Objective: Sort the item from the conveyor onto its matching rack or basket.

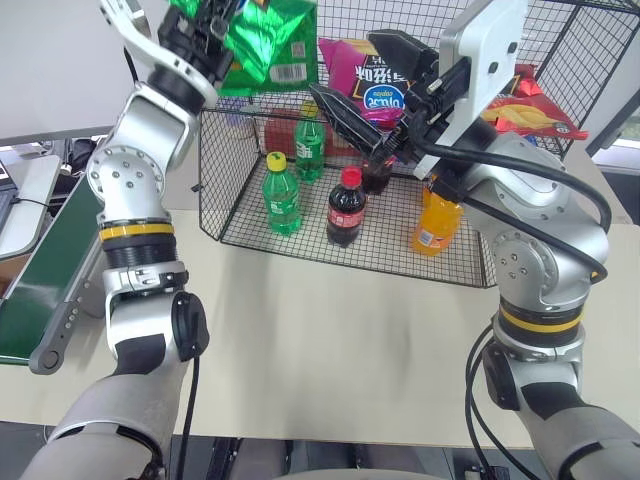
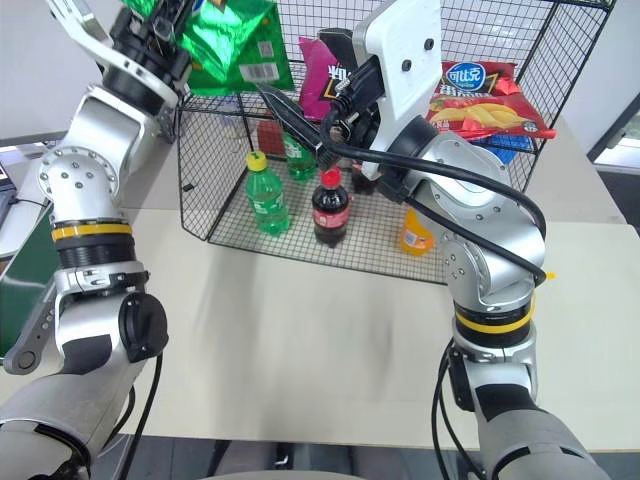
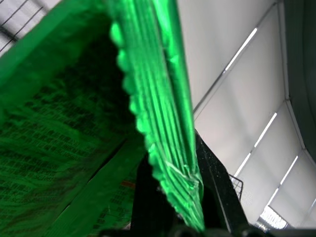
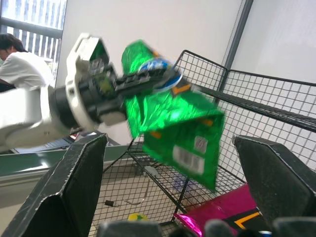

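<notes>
My left gripper is raised at the upper left and shut on the top seam of the glossy green crisp bag. The bag hangs in front of the upper shelf of the black wire-grid rack. In the left wrist view the bag's crimped edge is pinched between the black fingers. My right gripper is held up in front of the rack's middle, open and holding nothing. In the right wrist view its fingers stand wide apart, facing the green bag. The dark green conveyor runs along the far left.
On the rack's upper shelf lie a magenta crisp bag and a red crisp bag. Its lower floor holds two green bottles, a cola bottle and an orange bottle. A person sits far off.
</notes>
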{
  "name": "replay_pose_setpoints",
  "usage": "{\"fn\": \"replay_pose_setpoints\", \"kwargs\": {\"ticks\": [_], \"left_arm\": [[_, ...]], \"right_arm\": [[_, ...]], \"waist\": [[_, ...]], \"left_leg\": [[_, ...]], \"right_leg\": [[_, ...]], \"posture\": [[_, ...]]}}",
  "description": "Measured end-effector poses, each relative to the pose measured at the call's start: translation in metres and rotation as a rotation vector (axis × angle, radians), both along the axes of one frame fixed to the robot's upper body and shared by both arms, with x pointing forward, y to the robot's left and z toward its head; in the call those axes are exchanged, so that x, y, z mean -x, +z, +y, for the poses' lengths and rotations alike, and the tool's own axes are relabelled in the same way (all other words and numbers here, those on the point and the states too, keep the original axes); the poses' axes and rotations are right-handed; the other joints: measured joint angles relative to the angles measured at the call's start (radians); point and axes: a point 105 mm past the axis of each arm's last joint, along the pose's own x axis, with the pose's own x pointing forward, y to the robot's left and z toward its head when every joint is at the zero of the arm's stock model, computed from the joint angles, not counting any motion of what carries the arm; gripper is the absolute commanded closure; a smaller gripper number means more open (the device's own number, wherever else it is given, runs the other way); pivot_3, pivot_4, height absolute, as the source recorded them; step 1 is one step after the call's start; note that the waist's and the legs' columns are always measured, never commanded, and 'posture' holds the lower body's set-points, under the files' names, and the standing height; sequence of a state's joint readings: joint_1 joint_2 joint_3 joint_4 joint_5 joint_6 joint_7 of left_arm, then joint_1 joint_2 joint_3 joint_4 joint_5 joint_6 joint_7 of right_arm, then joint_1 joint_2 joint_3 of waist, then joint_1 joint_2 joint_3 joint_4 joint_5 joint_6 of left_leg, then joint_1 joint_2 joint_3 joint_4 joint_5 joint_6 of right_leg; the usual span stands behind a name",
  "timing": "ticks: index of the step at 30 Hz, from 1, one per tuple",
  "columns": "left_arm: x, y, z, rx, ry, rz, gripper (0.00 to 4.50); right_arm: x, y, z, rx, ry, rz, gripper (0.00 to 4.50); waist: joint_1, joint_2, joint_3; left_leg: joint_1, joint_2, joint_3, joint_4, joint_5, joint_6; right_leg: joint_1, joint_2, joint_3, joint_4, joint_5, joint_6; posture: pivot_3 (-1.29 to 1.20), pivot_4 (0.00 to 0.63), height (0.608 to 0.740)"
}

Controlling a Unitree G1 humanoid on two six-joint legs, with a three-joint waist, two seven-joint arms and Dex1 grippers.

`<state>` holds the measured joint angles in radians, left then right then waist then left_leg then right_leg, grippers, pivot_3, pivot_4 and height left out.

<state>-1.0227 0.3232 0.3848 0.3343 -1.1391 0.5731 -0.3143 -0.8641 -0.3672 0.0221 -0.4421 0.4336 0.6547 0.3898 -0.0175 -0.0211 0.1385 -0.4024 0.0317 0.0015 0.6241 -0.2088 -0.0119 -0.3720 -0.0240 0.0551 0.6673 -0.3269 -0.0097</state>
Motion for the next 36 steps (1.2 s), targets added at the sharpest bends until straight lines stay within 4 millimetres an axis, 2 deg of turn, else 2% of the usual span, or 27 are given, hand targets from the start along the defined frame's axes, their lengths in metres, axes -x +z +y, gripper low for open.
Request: {"fn": "replay_pose_setpoints", "kwargs": {"ticks": [3,5,11,14,23,32,36], "left_arm": [[-0.002,-0.031,0.01,0.02,0.04,0.094,4.48],[0.0,-0.039,0.014,0.03,0.066,0.123,4.48],[0.012,-0.034,0.011,0.056,0.089,0.143,4.48],[0.013,-0.043,0.006,0.097,0.1,0.2,4.48],[0.001,-0.061,-0.007,0.207,0.153,0.371,4.48],[-0.014,-0.064,-0.027,0.236,0.168,0.437,4.48],[-0.025,-0.061,-0.03,0.251,0.191,0.455,4.48]], "right_arm": [[0.0,0.0,0.0,0.002,-0.002,0.004,0.0],[-0.001,-0.001,-0.001,0.004,-0.004,0.004,0.0],[-0.003,-0.003,-0.001,0.008,-0.005,0.016,0.0],[-0.008,-0.006,-0.003,0.026,-0.019,0.029,0.0],[-0.012,-0.008,-0.005,0.043,-0.044,0.03,0.0],[-0.012,-0.007,-0.005,0.032,-0.049,0.03,0.0],[-0.012,-0.007,-0.005,0.029,-0.059,0.028,0.0]], "waist": [[0.0,0.0,0.0],[0.003,0.0,0.0],[0.005,0.0,0.0],[0.006,0.0,0.0],[0.005,0.0,0.0],[0.006,0.0,0.0],[0.006,0.0,0.0]], "left_leg": [[-0.001,0.001,-0.001,0.0,0.0,0.0],[-0.001,0.001,-0.002,0.001,0.0,0.0],[-0.002,0.0,-0.002,0.001,0.0,0.0],[-0.002,0.0,-0.002,0.001,0.0,0.0],[-0.002,0.0,-0.002,0.001,0.0,0.0],[-0.002,-0.002,-0.001,0.001,0.0,0.0],[-0.002,-0.002,-0.001,0.001,0.0,0.0]], "right_leg": [[0.0,0.0,0.0,0.0,0.0,0.0],[-0.001,0.0,0.0,0.001,0.0,0.0],[0.0,-0.001,0.001,0.0,0.0,0.0],[0.0,-0.001,0.001,0.0,0.0,0.0],[0.0,0.001,0.002,0.0,0.0,0.0],[0.0,0.003,0.002,-0.001,0.0,0.0],[0.0,0.003,0.001,-0.001,0.0,0.0]], "posture": [[0.0,0.15,0.74],[0.0,0.15,0.74],[0.0,0.15,0.74],[0.0,0.15,0.74],[0.0,0.15,0.74],[0.0,0.15,0.74],[0.0,0.15,0.74]]}}
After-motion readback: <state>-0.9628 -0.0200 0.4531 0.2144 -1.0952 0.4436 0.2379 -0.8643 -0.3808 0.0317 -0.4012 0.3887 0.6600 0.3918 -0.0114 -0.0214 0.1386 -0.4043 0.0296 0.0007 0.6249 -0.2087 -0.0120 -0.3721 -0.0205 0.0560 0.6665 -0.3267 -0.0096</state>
